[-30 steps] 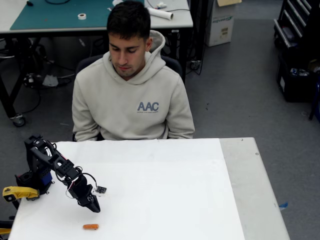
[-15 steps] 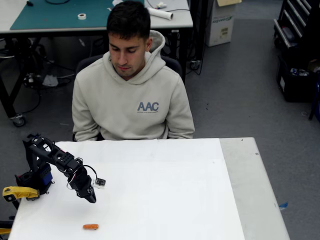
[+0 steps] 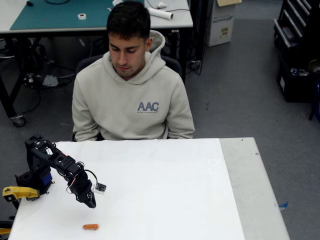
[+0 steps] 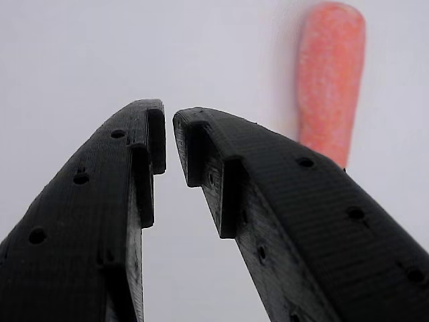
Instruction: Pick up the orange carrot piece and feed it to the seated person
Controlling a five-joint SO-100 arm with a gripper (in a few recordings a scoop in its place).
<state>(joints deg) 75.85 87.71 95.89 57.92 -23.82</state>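
Fixed view is showing the seated person [image 3: 131, 90] behind the white table [image 3: 165, 190], w/ the orange carrot piece [image 3: 90, 227] lying near the front edge, just below the gripper [image 3: 91, 203]. Wrist view is giving the close-up: gripper [image 4: 169, 137] is hanging nearly closed, a thin gap btwn tips, gripping nothing, carrot [image 4: 330, 77] sitting apart, upper right of the fingers [image 4: 268, 201].

You are seeing a yellow clamp handle [image 3: 18, 192] sitting at the white table's [image 3: 165, 190] left edge, a cardboard box [image 3: 222, 21] standing behind.
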